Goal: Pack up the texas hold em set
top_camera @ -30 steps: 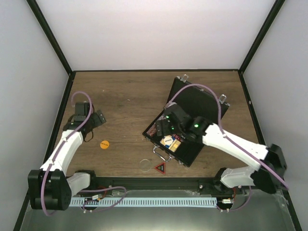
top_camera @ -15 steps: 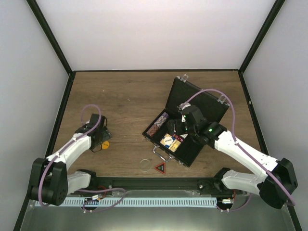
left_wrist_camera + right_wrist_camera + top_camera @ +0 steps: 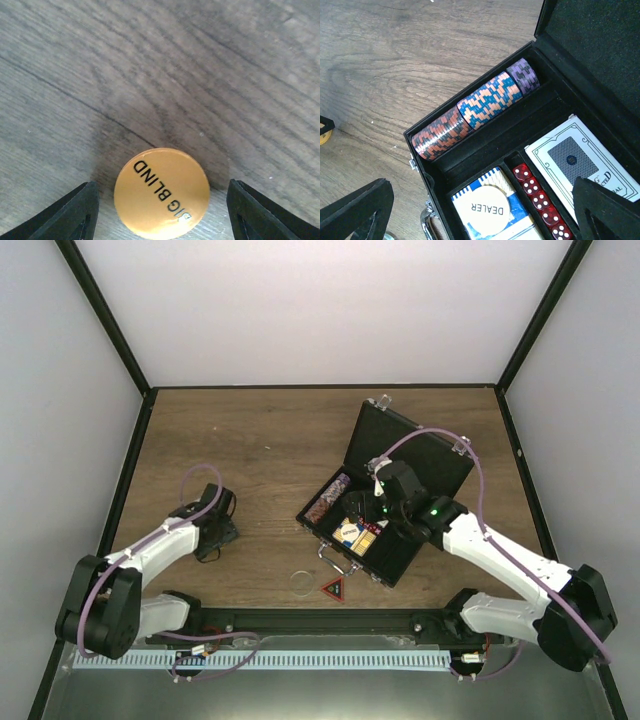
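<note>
Top external view: you have these items on the wooden table (image 3: 260, 440).

1. Black case (image 3: 420, 455), right of centre, lid open and leaning back, base toward the arms.
2. Red-black triangle (image 3: 333, 589) and pale round disc (image 3: 300, 582), side by side on the wood near the case's front corner, both outside it.
3. Orange button (image 3: 161, 193), lettered BIG BLIND, flat on the wood at the left, well apart from the case. Your left gripper (image 3: 161, 215) is down over it, one finger on each side. Bare wood shows between each finger and the button, so nothing is gripped.
4. Case contents, from your right wrist view:
   - a row of chips (image 3: 475, 107) on edge in the long trough
   - a white DEALER button (image 3: 485, 206) lying on a blue-and-white deck (image 3: 492, 179)
   - a line of red dice (image 3: 540, 200)
   - a second deck (image 3: 580, 160) just beside the dice

Your right gripper (image 3: 480, 220) hangs above the case, fingers spread wide, holding nothing.
</note>
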Tool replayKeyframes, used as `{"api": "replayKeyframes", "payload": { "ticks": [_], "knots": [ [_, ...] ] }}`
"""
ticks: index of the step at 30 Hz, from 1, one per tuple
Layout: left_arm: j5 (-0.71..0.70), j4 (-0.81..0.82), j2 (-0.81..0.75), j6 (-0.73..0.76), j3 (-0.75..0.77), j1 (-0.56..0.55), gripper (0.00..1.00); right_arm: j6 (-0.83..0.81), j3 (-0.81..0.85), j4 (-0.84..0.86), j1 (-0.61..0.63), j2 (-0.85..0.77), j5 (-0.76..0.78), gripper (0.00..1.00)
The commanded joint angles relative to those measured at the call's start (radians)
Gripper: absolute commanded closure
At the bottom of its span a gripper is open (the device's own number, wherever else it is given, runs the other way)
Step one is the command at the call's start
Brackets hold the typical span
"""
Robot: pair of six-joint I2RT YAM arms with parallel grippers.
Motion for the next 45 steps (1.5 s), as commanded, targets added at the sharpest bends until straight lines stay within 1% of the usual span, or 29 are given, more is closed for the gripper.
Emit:
{"api": "replayKeyframes", "payload": {
  "ticks": [1,3,7,11,19,22,29,35,42,45],
  "knots": [
    [0.002,-0.002,-0.004,-0.033,-0.029,-0.011,0.29,0.021,0.002,0.024,-0.010,0.005,-0.023,0.00],
    [-0.005,0.000,-0.014,-0.035,-0.038,-0.011,0.30,0.026,-0.001,0.024,-0.010,0.001,-0.025,0.00],
    [-0.012,0.016,-0.008,-0.025,-0.047,-0.012,0.38,0.034,-0.006,0.027,-0.009,-0.004,-0.028,0.00],
    [0.010,0.035,0.015,-0.016,-0.060,-0.012,0.41,0.039,0.001,0.023,-0.009,0.000,-0.032,0.00],
    [0.034,0.052,0.006,-0.001,-0.071,-0.014,0.54,0.051,0.002,0.023,-0.010,-0.006,-0.043,0.00],
    [0.043,0.056,0.032,0.023,-0.059,-0.040,0.55,0.052,0.008,0.026,-0.010,-0.003,-0.051,0.00],
    [0.075,0.076,0.126,0.046,-0.018,-0.178,0.55,0.051,0.018,0.023,-0.009,0.014,-0.059,0.00],
    [0.090,0.081,0.233,0.042,0.021,-0.335,0.53,0.058,0.022,0.014,-0.010,0.021,-0.066,0.00],
    [0.122,0.103,0.348,0.033,0.092,-0.560,0.53,0.068,0.026,0.002,-0.010,0.028,-0.071,0.00],
    [0.131,0.101,0.402,0.031,0.126,-0.635,0.52,0.073,0.028,-0.003,-0.010,0.033,-0.073,0.00]
  ]
}}
